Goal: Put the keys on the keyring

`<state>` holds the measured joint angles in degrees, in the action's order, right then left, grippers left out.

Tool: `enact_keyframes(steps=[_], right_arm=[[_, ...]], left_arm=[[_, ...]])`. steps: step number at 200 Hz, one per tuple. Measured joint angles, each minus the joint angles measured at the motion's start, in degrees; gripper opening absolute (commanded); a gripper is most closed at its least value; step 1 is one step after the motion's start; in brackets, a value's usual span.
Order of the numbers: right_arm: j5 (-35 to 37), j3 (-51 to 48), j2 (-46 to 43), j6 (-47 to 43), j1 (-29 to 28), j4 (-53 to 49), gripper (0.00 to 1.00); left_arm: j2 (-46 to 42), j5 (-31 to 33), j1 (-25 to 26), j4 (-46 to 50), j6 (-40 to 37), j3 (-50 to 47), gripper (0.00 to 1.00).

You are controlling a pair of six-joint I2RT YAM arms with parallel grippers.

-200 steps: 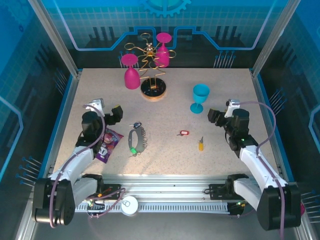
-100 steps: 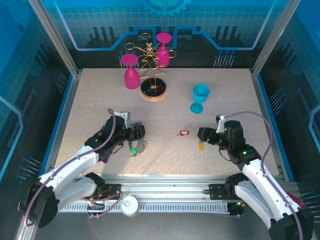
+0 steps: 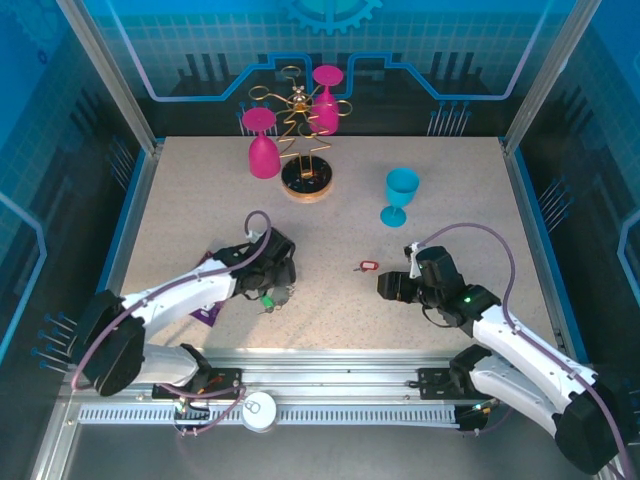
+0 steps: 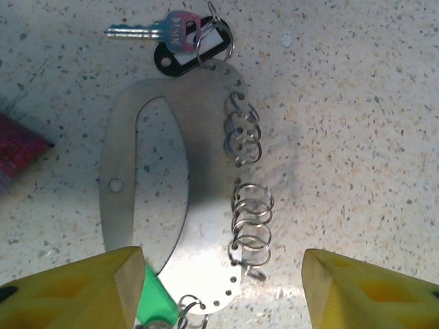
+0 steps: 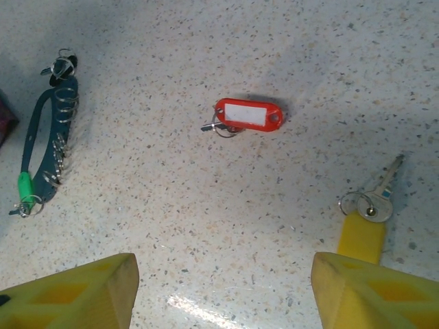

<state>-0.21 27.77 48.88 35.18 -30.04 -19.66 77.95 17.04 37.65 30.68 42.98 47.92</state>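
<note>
The keyring lies flat on the worktop with one key already hooked at its far end. The left jaws straddle its near end, part open and holding nothing. One finger may be touching the green tag, but the angle leaves that unclear. The red key lies well right of the keyring and the yellow key farther right, where the right jaws hang part open and empty. If the left jaws close here, they could pinch only loose rings or skid the flat plate away.

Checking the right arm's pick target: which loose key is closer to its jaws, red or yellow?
Yellow-tagged key, right at the jaws; the red-tagged key lies farther ahead.
</note>
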Motion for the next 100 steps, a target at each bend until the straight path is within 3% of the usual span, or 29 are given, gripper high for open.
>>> enact_keyframes(steps=[38, 100], right_arm=[[1.66, 0.09, -1.16, 0.00, -0.02, -0.81, 0.68], [4.37, 0.09, -6.19, 0.00, -0.02, -3.41, 0.68]], left_arm=[[8.50, 0.35, 0.13, 1.36, 1.07, 7.04, 0.47], [17.33, 2.23, 2.34, 4.15, 4.74, 12.11, 0.42]])
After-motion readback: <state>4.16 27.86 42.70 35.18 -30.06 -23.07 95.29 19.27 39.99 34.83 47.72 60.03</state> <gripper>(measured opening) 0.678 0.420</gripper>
